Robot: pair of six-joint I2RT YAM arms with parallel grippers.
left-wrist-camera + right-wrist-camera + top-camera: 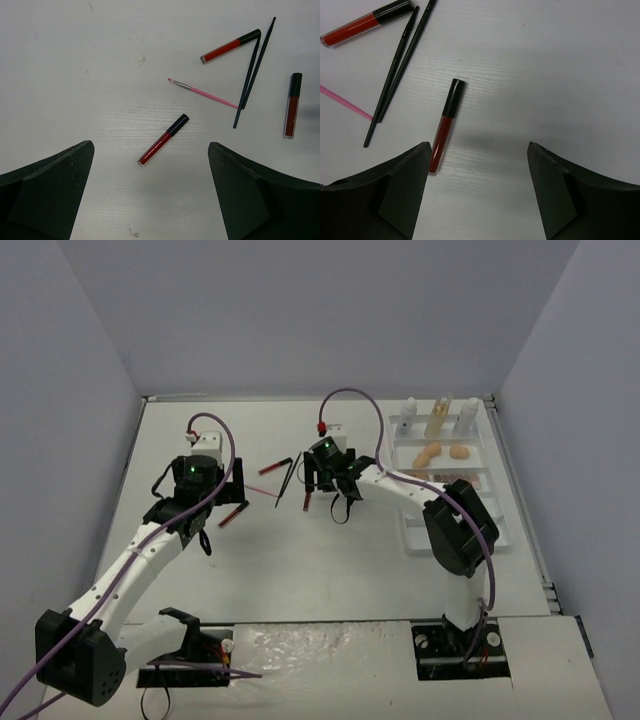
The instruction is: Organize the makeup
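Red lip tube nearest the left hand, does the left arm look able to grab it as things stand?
Probably yes. The lip tube lies alone on the table, in line with the gap of the open left hand. The pink brush lies apart from it, and nothing covers it.

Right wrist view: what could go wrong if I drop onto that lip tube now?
The lip tube sits off-centre, its lower end at one finger of the open right gripper, which might land on it or roll it away. The two black brushes lie close beside it and could get nudged.
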